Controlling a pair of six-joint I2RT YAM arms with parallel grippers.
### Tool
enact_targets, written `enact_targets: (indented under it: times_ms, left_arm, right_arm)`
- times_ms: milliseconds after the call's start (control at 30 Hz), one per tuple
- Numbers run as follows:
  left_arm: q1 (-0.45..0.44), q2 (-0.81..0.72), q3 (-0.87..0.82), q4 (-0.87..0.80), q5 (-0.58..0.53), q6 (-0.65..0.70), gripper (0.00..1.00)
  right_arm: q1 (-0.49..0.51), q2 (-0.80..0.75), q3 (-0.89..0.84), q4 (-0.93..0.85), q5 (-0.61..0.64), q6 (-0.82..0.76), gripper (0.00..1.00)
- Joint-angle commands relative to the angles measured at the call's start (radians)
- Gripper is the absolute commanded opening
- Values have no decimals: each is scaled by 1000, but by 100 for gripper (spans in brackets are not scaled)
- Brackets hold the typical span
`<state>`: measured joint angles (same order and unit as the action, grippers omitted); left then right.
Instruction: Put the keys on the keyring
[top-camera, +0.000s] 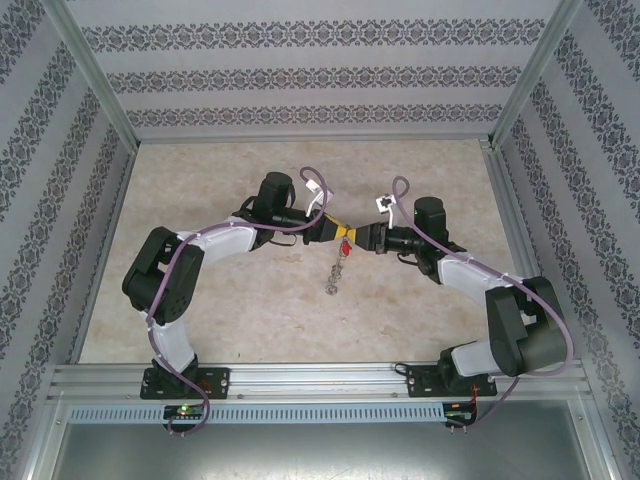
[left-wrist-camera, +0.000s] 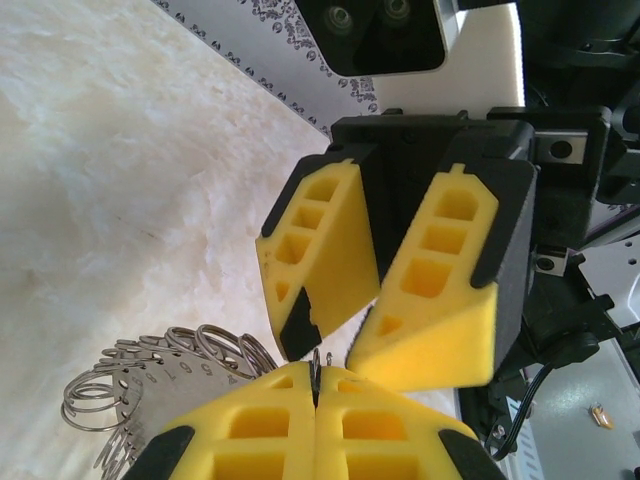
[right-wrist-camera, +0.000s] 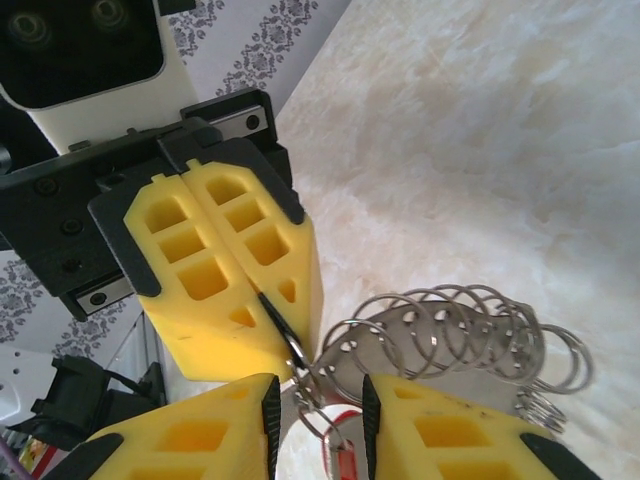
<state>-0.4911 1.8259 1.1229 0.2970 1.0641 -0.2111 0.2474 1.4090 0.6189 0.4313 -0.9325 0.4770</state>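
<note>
My left gripper (left-wrist-camera: 315, 392) is clamped tight, its two yellow pads pressed flat together with a thin bit of wire from the keyring (left-wrist-camera: 150, 385) pinched in the seam at the tips. From the right wrist I see the same grip from the other side: the wire leaves that shut seam and runs down into the gap between my right fingers.

My right gripper (right-wrist-camera: 318, 405) faces the left one tip to tip, almost touching it. Its jaws stand a narrow way apart. The wire and the key (right-wrist-camera: 345, 462) both sit in that gap. The key's red head shows low between the two pads; I cannot tell whether either pad touches it, or whether it is threaded on the wire or only lies against it.

The rest of the keyring hangs off to one side of the grippers, its fringe of small loops (right-wrist-camera: 533, 408) fanned out and overlapping in a curved row. It is in the air, above the pale table (top-camera: 250, 310).

From above, both arms reach inward and meet over the middle of the table. The red head shows just under the meeting point, and the keyring trails down from there in a thin silvery string towards the near edge.
</note>
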Motion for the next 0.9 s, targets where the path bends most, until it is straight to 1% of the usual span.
enact_targets:
  times_ms: [0,100,167,267,333,400,467,567,600,633,667,733,867]
  left_arm:
    - [-6,-19,-6,52,25,-7,0]
    - [-7,-18,-6,52,25,-6,0]
    - [-6,-17,-6,52,24,-6,0]
    - [-6,-14,-6,52,25,-7,0]
    - [-6,-14,-6,52,25,-6,0]
    - [-7,-14,-6,49,25,-6,0]
    - [-6,-16,-4,45,27,-5,0]
    - [-7,-17,9,13,33,13,0]
    - [-6,-19,16,-9,34,29,0]
    - [-7,-19,29,-42,33,48,2]
    - [-7,-19,46,-93,33,79,8]
    - [-5,-19,89,-192,32,141,15]
    - [13,-16,176,-362,47,235,21]
  right_arm:
    - [17,5,14,40,-26,8,30]
    - [26,4,20,39,-26,9,28]
    - [29,3,24,35,-26,9,24]
    - [27,-2,24,24,-26,0,23]
    - [19,-8,22,18,-25,-3,20]
    - [12,-11,19,17,-25,-3,13]
    - [4,-12,28,-1,-34,-11,1]
    - [-6,-17,50,-51,-44,-33,0]
    - [-8,-21,61,-75,-50,-47,0]
    - [-10,-23,74,-110,-51,-66,0]
    - [-9,-30,94,-169,-44,-105,0]
    - [-9,-48,131,-284,-25,-178,0]
    - [-3,-77,220,-521,51,-330,0]
